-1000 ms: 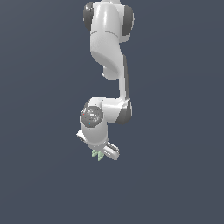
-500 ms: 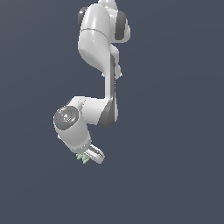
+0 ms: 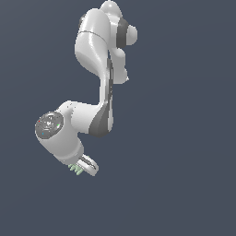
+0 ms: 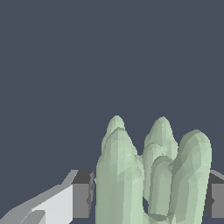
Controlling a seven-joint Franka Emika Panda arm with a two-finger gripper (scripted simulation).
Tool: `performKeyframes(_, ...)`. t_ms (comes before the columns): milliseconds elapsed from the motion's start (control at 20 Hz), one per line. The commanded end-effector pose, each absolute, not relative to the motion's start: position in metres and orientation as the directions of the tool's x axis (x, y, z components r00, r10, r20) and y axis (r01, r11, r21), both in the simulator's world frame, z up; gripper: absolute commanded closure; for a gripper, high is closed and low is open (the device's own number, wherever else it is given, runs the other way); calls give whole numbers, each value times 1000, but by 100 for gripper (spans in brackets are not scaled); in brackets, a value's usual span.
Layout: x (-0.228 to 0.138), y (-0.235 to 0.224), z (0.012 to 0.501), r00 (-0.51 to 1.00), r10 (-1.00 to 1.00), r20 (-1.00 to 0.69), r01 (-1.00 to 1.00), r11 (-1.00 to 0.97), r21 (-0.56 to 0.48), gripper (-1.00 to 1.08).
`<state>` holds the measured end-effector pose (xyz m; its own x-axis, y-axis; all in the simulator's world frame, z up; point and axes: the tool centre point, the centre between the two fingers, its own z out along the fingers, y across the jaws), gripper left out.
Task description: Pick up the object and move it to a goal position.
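Note:
The object [image 4: 148,175] is a pale green faceted piece with pointed lobes side by side. In the wrist view it fills the space between the two dark finger pads [image 4: 82,194]. My white gripper [image 3: 83,169] is shut on it. In the exterior view the object [image 3: 75,169] shows as tiny green tips poking out under the hand, low at the exterior view's left. The arm bends down from its base at the top.
Only a plain dark grey-blue ground [image 3: 184,138] surrounds the arm in both views. No goal marker, table edge or other object shows.
The hand with the object has swung further toward the exterior view's left and slightly down. The grip on the object has held.

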<state>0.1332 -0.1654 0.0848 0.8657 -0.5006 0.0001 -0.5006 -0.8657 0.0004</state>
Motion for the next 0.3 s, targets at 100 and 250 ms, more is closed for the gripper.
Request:
performKeyframes(100, 136, -171, 87, 866, -500, 0, -500, -866, 0, 108)
performKeyframes(250, 137, -171, 87, 866, -500, 0, -500, -866, 0, 108)
